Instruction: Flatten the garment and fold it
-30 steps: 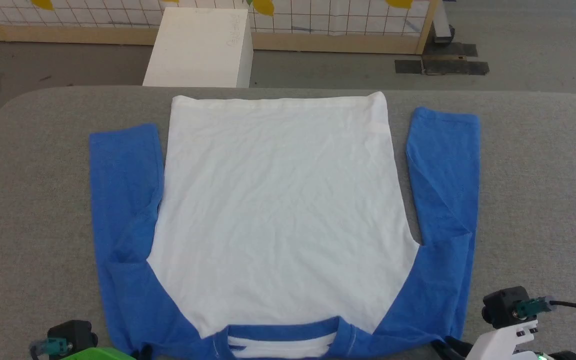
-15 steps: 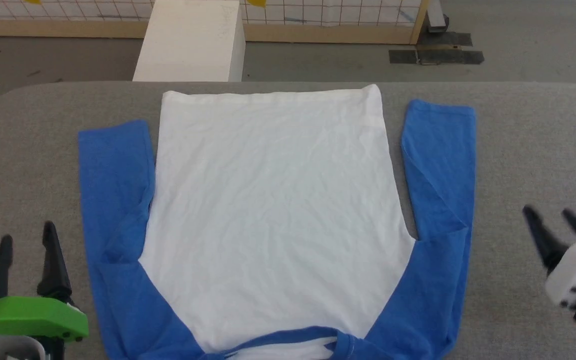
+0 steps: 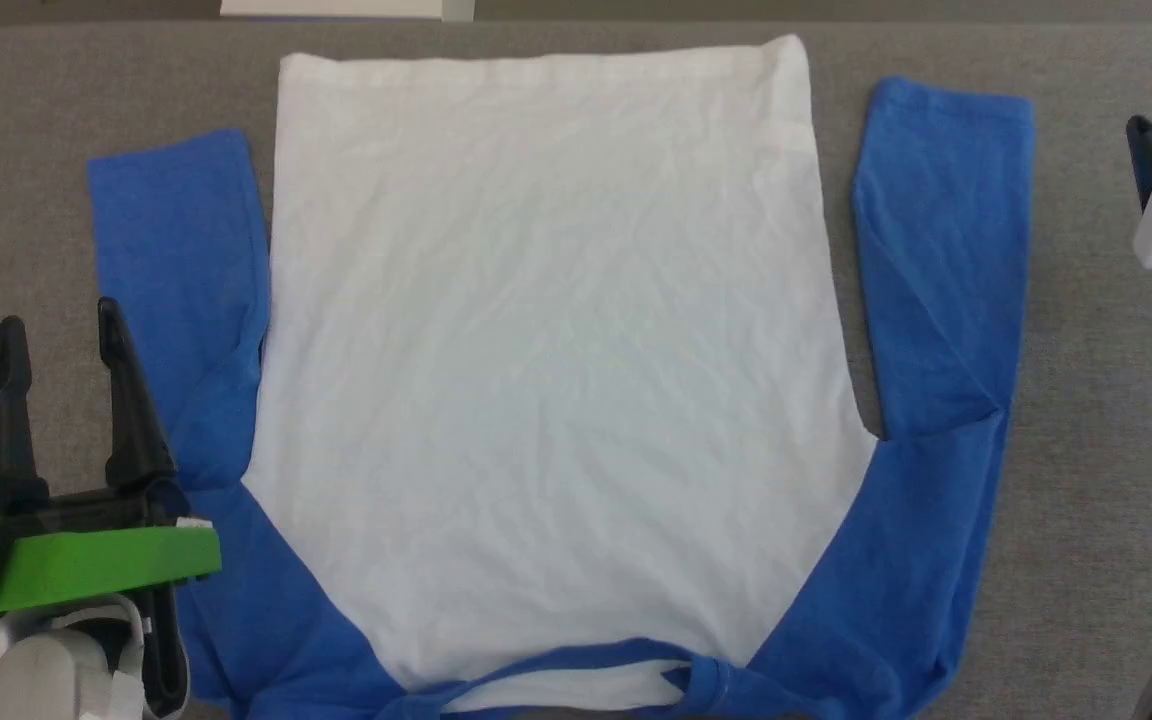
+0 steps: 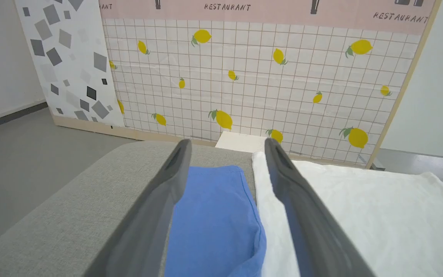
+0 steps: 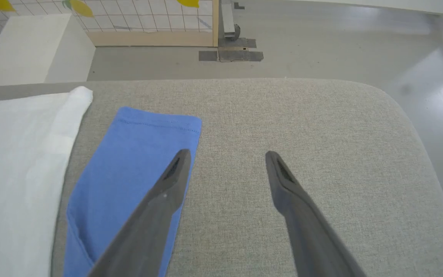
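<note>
The left pincer stands with its two dark fingers spread wide and nothing between them. It hangs over the near part of the garment's left sleeve; from its wrist view one finger lies over the blue cloth and the other along the seam where blue meets white. The tips do not touch the fabric. The right pincer is just as wide open and just as empty, one finger above the outer edge of the right sleeve, the other over the bare grey worktop.

Between them the garment lies spread out on the worktop, neckband nearest the robot and hem at the far side. Both sleeves run alongside the white body, cuffs pointing away. The body shows only fine creases; each sleeve has a small kink near the armpit.

To my eye the flattening is not yet done: the sleeves are still to be spread out to the sides. The folding is not yet begun: no sleeve is laid over the body and no edge is turned in, so every fold remains to be made
</note>
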